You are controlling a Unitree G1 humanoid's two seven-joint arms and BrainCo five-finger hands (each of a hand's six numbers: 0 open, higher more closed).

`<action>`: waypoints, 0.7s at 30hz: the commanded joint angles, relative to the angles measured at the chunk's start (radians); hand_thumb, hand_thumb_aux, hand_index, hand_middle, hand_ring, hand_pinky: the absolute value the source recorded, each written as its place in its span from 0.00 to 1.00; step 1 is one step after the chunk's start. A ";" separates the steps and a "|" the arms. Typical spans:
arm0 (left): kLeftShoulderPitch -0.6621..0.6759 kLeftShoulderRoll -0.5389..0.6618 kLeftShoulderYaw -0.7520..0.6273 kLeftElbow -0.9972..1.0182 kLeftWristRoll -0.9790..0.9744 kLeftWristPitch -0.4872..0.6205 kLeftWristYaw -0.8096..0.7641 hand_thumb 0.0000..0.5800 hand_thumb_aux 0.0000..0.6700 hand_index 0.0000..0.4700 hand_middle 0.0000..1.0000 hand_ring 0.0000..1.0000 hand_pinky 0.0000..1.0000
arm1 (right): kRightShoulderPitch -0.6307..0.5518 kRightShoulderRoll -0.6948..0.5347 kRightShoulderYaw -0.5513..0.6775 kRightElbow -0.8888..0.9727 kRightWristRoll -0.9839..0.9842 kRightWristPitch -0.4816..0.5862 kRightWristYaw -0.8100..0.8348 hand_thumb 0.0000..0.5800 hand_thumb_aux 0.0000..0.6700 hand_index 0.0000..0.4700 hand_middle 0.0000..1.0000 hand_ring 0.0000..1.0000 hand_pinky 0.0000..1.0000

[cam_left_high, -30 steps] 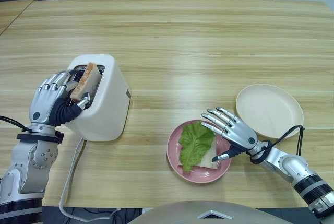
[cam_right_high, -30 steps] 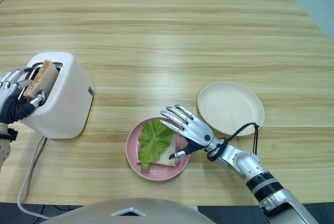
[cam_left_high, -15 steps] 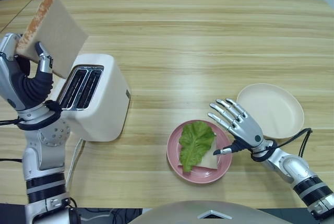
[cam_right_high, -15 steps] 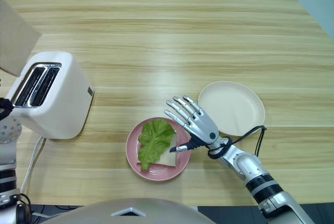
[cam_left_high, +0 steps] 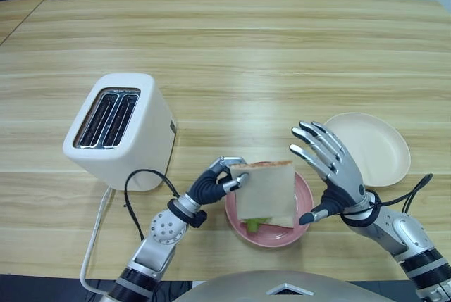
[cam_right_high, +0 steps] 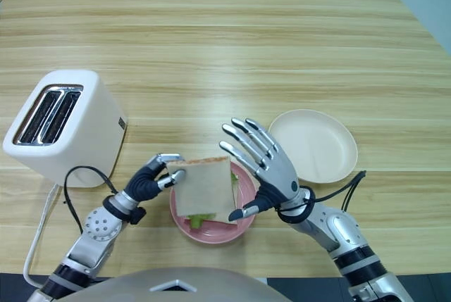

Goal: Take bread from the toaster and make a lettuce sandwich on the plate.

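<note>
- The left hand [cam_left_high: 217, 184], at lower centre of the frame, has its fingers clamped on the upper left corner of a square, pale toasted slice of bread [cam_left_high: 266, 193].
- The slice hangs tilted over the round pink plate [cam_left_high: 276, 240]. It covers most of the green lettuce leaf [cam_left_high: 251, 225], which peeks out under its lower edge.
- The right hand [cam_left_high: 332, 170], at lower right, has its fingers spread apart and holds nothing. It stands just beside the slice's right edge, and whether the thumb touches the bread cannot be told.
- The white two-slot toaster [cam_left_high: 120, 129] sits at centre left with both slots empty. A cream round plate [cam_left_high: 373, 148] lies just right of the pink one.
- Risk: the grip is on one corner only, so the slice could swing or tear free and land skewed, overhanging the rim.
- Risk: if the slice is dragged on release, the leaf beneath could slide off the plate.
- Risk: the open right hand is close, and a nudge from it could push the slice sideways or shift the pink plate into the cream one.
</note>
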 commanded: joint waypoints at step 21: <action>-0.221 -0.081 0.043 0.453 0.413 -0.107 0.103 1.00 1.00 1.00 1.00 1.00 1.00 | 0.072 -0.016 0.060 0.098 0.020 -0.132 0.271 0.00 0.00 0.00 0.00 0.00 0.00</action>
